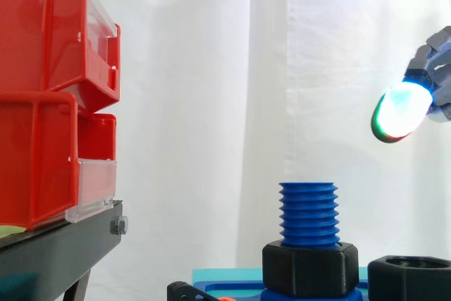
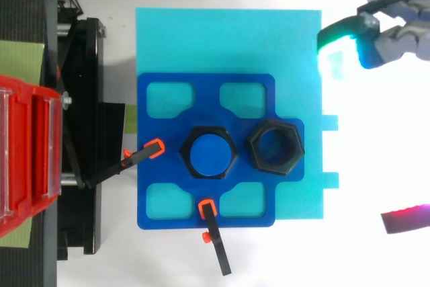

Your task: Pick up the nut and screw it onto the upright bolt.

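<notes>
The step in hand looks like the reach for the loose nut (image 2: pixel 276 147), so begin at the near edge. A black clamp (image 2: pixel 215 243) with orange tips juts off the near side of the blue plate (image 2: pixel 154 193), and you want your fingers clear of it. The nut lies flat on that plate just right of the upright bolt (image 1: pixel 308 213). Seen from above, it sits close to the black hexagonal collar (image 1: pixel 310 269) round the bolt's foot but apart from it. Come down from the right, where the space is free, and take the nut by opposite flats, keeping it level. A tilted nut would likely cross the coarse thread. Lift it above the bolt's top before you move left, then centre it and turn.

Farther back and to the right, the hand (image 2: pixel 402 37) hangs higher than the bolt's top, well apart from the nut. Its fingers are spread and relaxed, with one glowing fingertip (image 1: pixel 400 112) pointing down and left. They hold nothing and touch nothing.
</notes>
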Robot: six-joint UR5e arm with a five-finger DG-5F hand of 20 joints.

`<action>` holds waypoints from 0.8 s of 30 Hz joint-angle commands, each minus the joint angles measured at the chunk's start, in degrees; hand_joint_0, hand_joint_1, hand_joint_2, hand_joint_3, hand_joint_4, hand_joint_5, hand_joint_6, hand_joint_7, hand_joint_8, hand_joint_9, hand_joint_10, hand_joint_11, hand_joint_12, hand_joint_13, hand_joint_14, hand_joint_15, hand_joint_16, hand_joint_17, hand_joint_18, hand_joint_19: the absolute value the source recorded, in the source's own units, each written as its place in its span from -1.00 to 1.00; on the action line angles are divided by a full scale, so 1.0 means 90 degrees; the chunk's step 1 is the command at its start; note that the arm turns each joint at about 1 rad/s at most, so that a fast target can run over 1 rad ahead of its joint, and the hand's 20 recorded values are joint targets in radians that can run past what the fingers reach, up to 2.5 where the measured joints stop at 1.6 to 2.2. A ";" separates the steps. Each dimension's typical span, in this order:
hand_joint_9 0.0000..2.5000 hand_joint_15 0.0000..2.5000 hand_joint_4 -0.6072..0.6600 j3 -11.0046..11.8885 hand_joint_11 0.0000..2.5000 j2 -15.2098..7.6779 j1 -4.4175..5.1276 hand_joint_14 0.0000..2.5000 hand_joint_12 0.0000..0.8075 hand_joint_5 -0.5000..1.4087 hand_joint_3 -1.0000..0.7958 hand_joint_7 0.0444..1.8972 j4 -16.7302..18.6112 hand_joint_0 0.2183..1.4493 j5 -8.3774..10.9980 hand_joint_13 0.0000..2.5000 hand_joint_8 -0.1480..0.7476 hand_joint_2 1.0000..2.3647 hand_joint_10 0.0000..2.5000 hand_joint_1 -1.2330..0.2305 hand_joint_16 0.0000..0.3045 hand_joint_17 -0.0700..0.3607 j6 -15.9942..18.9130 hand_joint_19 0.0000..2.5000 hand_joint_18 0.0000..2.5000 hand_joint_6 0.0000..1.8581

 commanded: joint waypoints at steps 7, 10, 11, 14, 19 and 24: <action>-0.96 -1.00 0.24 0.0006 -1.00 -0.0373 0.0128 -1.00 0.05 -0.79 -0.44 -0.30 0.0726 -0.74 0.0364 -1.00 -0.02 -1.00 -1.00 -0.17 -0.57 0.00 -0.0215 -1.00 -1.00 -0.46; -0.96 -1.00 0.25 -0.0004 -1.00 -0.0480 0.0177 -1.00 0.06 -0.79 -0.44 -0.30 0.0892 -0.75 0.0393 -1.00 -0.02 -1.00 -1.00 -0.14 -0.57 0.01 -0.0235 -1.00 -1.00 -0.46; -0.96 -1.00 0.25 -0.0004 -1.00 -0.0568 0.0206 -1.00 0.06 -0.79 -0.44 -0.30 0.0932 -0.75 0.0422 -1.00 -0.02 -1.00 -1.00 -0.14 -0.57 0.01 -0.0205 -1.00 -1.00 -0.46; -0.97 -1.00 0.25 0.0006 -1.00 -0.0744 0.0255 -1.00 0.07 -0.79 -0.44 -0.30 0.1019 -0.76 0.0540 -1.00 -0.01 -1.00 -1.00 -0.14 -0.57 0.01 -0.0176 -1.00 -1.00 -0.46; -0.97 -1.00 0.25 -0.0004 -1.00 -0.0842 0.0470 -1.00 0.07 -0.79 -0.44 -0.30 0.1107 -0.76 0.1057 -1.00 -0.02 -1.00 -1.00 -0.13 -0.56 0.02 -0.0127 -1.00 -1.00 -0.46; -0.97 -1.00 0.25 -0.0004 -1.00 -0.0842 0.0577 -1.00 0.07 -0.79 -0.44 -0.30 0.1156 -0.76 0.1428 -1.00 -0.01 -1.00 -1.00 -0.12 -0.56 0.02 -0.0205 -1.00 -1.00 -0.46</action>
